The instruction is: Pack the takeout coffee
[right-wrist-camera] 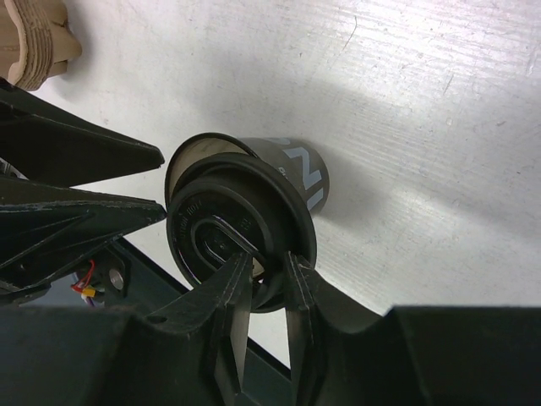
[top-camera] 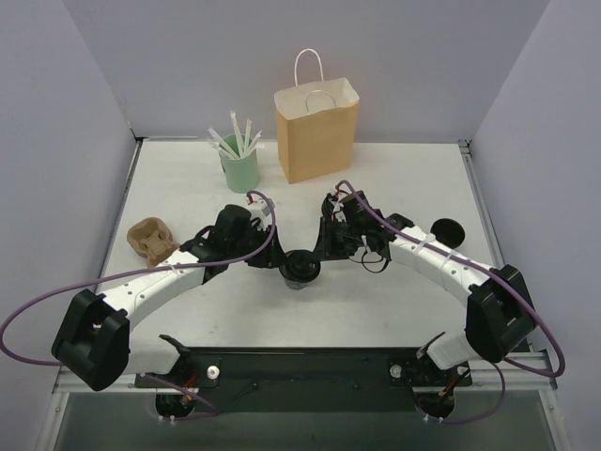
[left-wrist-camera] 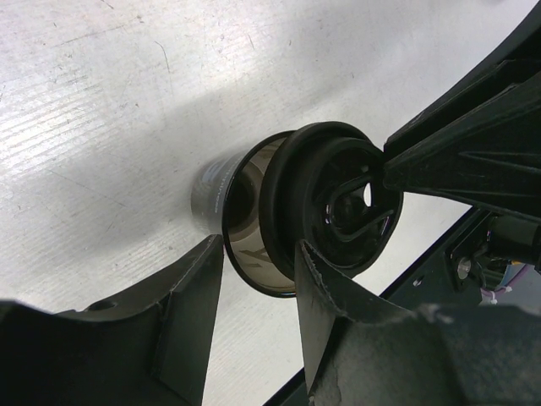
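Note:
The takeout coffee cup [top-camera: 300,274], small, black and tapered, stands at mid-table between both arms. My left gripper [top-camera: 280,264] comes in from the left and is part open astride the cup's upper wall [left-wrist-camera: 211,190], one finger on each side [left-wrist-camera: 259,245]. The round black lid [left-wrist-camera: 338,203] lies tilted over the cup's mouth, so part of the pale inner wall shows. My right gripper [top-camera: 321,259] is shut on the lid's near rim [right-wrist-camera: 269,255], one finger on the lid's top [right-wrist-camera: 220,228] and the other outside the edge. White lettering marks the cup's side [right-wrist-camera: 296,169].
A brown paper bag [top-camera: 317,132] with white handles stands open at the back centre. Left of it is a mint-green cup of white straws [top-camera: 239,169]. A brown pulp carrier [top-camera: 150,240] lies at the left. Another black lid [top-camera: 447,230] lies flat at the right.

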